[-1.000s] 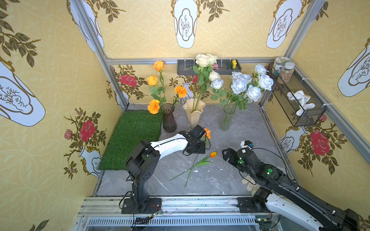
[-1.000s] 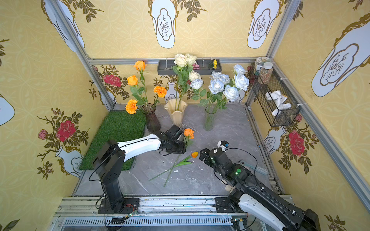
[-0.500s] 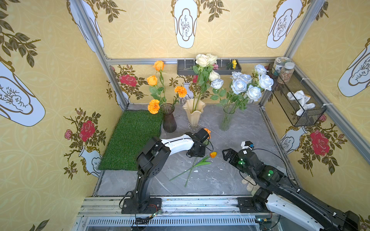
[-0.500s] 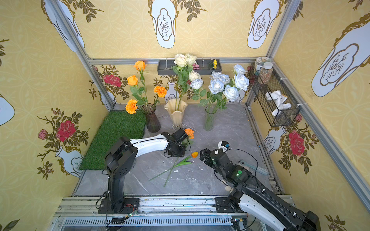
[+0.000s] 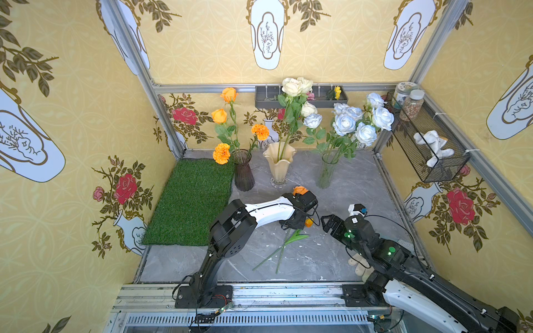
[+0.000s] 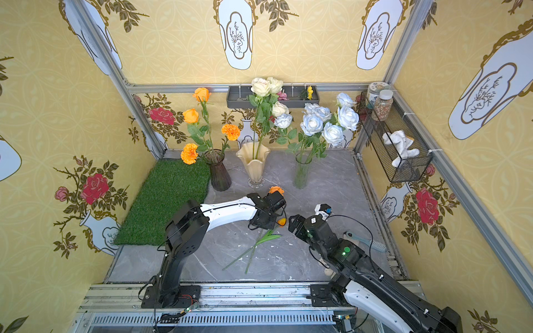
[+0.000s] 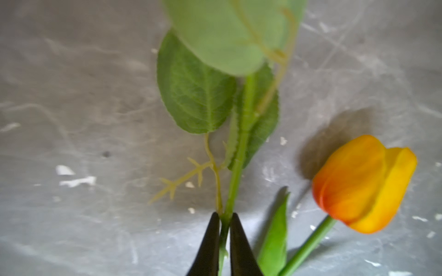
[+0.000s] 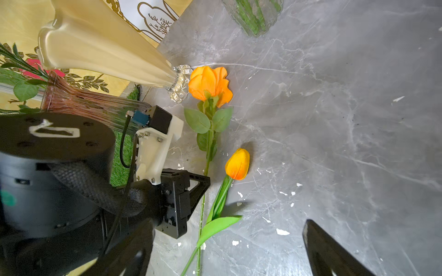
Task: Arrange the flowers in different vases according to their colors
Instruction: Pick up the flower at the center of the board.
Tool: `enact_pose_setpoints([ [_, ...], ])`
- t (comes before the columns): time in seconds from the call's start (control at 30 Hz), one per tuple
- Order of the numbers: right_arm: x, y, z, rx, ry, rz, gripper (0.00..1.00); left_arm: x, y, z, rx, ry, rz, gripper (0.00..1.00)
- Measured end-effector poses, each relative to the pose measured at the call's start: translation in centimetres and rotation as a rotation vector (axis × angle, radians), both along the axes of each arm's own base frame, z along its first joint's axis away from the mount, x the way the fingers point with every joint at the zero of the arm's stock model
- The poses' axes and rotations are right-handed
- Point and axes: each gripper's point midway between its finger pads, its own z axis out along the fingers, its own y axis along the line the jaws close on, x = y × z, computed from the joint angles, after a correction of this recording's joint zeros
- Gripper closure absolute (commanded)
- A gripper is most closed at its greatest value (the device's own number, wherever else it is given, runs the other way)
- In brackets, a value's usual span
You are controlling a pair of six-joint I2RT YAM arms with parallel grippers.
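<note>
Orange rose [image 8: 210, 83], stem pinched in left fingers [image 7: 208, 243], lies beside tulip [image 7: 363, 184]; right fingers [image 8: 330, 251] wide.

orange rose [image 8: 210, 83] lying flat, orange tulip [image 8: 237, 165] beside

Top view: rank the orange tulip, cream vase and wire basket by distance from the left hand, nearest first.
1. orange tulip: lying on the table, right beside the left hand.
2. cream vase: standing at the back, middle of the vase row.
3. wire basket: hung on the right wall.
</note>
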Motion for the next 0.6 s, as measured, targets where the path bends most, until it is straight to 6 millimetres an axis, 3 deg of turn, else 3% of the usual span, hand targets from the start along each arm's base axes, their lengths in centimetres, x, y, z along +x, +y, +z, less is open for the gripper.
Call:
enact_pose_setpoints([
  [0.2,-0.1,-0.1,0.0,0.005,-0.007,-0.001,0.03,1.8,0.5,2.2,0.028,-0.109,-0.016,1.0],
  [0.37,-0.3,-0.3,0.1,0.016,-0.018,-0.003,0.03,2.5,0.7,4.6,0.028,-0.201,-0.07,1.0],
  [0.6,-0.4,-0.5,0.2,0.026,-0.03,-0.006,0.03,4.0,-0.1,12.2,-0.091,-0.42,-0.136,1.0],
])
